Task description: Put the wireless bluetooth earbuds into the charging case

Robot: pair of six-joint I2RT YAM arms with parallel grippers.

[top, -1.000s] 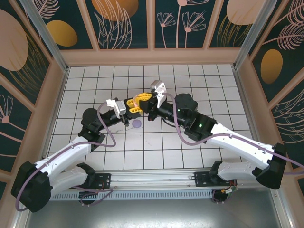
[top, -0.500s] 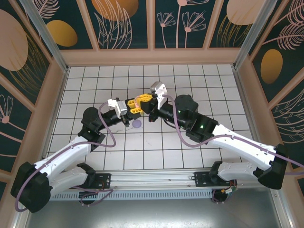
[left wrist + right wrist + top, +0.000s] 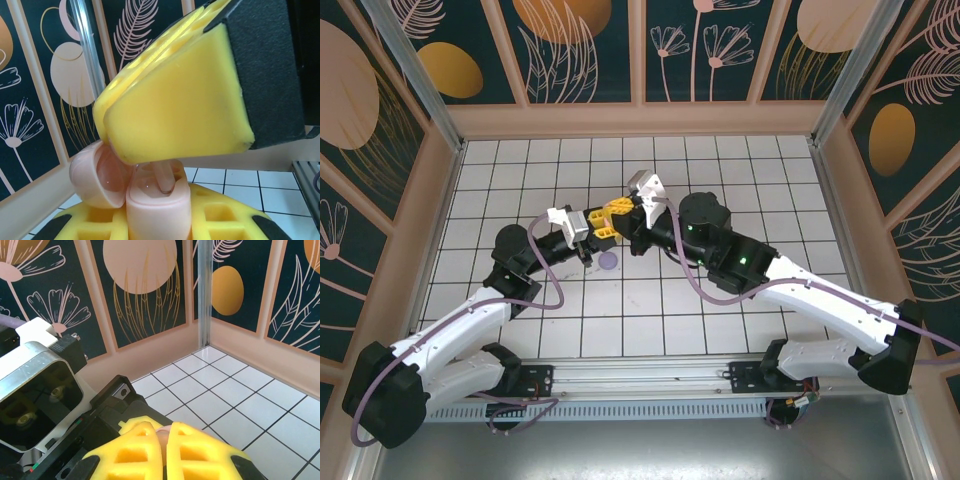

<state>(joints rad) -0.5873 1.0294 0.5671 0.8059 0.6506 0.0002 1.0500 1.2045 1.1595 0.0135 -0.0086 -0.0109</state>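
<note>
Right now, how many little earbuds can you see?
1. A pale pink earbud is pinched in the right gripper, with its stem poking down into the open pink charging case. More earbuds may be hidden.

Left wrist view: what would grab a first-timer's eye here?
A big yellow finger of the right gripper sits upper centre, holding a pale pink earbud in the mouth of the open pale pink charging case at bottom centre, which the left gripper clamps. From above, both arms meet mid-table, with a small light purple round thing on the tiles beside them.
</note>
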